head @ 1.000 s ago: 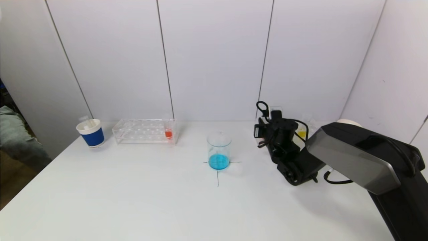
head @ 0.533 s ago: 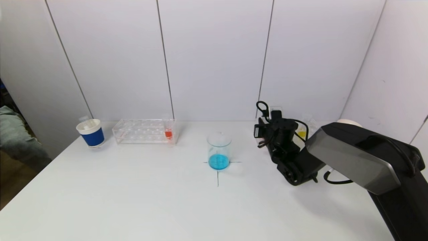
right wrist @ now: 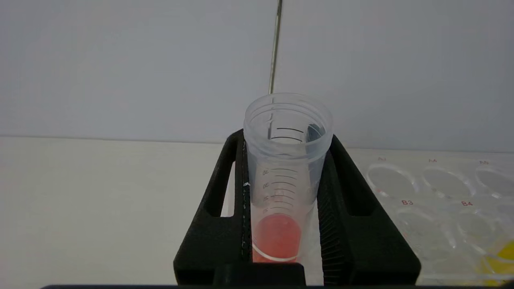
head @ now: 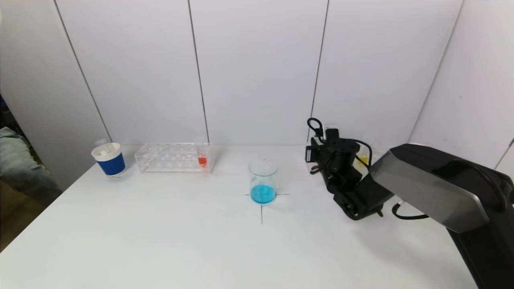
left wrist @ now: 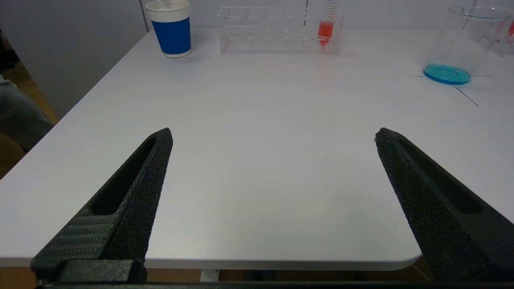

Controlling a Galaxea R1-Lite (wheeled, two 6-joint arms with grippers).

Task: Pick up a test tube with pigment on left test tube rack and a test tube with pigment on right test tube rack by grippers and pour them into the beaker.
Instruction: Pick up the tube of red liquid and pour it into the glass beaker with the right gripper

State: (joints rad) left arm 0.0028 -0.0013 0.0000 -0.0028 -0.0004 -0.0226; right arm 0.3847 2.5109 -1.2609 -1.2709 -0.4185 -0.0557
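1. Head view. White panelled walls back a white table (head: 160,241). The right gripper (head: 326,138) stands at the far right of the table, clamped on a test tube that is mostly hidden here behind the wrist. The beaker (head: 263,180), holding a shallow layer of blue liquid, sits on a cross mark well apart from those jaws, toward the table's middle. The left rack (head: 172,157) carries one tube of orange-red pigment (head: 202,159) at its end nearest the beaker; a blue paper cup (head: 108,159) stands beyond the rack's other end. The left arm is out of this view.

2. Left wrist view. The left gripper (left wrist: 273,160) hangs raised at the near edge of the table, jaws spread wide and holding nothing. The orange-red tube, the left rack and the blue cup all lie far ahead of the open jaws, and the beaker stands ahead and off to one side.

3. Right wrist view. The right gripper's jaws are closed on the held tube (right wrist: 283,176), one on each side of its graduated wall below the threaded rim. The tube is upright and uncapped (a small pool of red pigment lies at its bottom). The right rack (right wrist: 433,192) sits just beside the jaws, with a yellow tube (right wrist: 504,253) at its edge.

4. Handling, as a judgement. The tube is likely light, stiff, smooth plastic, so it could slip or swivel; a hold at mid-wall suits pouring.
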